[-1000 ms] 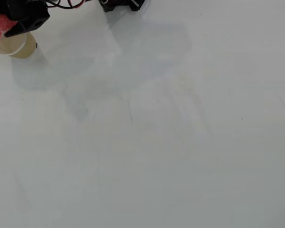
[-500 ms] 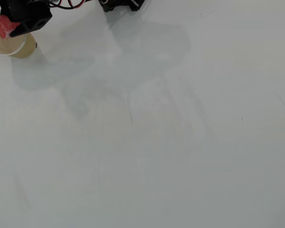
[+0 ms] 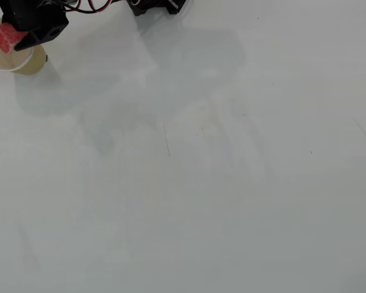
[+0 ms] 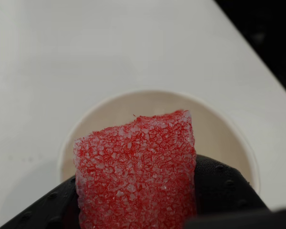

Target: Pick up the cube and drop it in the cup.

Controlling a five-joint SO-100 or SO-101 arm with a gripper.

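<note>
Above round paper cup (image 4: 229, 138), spongy red cube (image 4: 136, 174)

red spongy cube (image 4: 136, 174), beige cup (image 4: 219, 129), black tool (image 3: 15, 38)

No readable text, label, brand, number or sign anywhere: none on the cup (image 4: 109, 112), none on the cube (image 4: 136, 174), none on the worktop (image 3: 232, 183) or claw (image 3: 15, 38).
</note>
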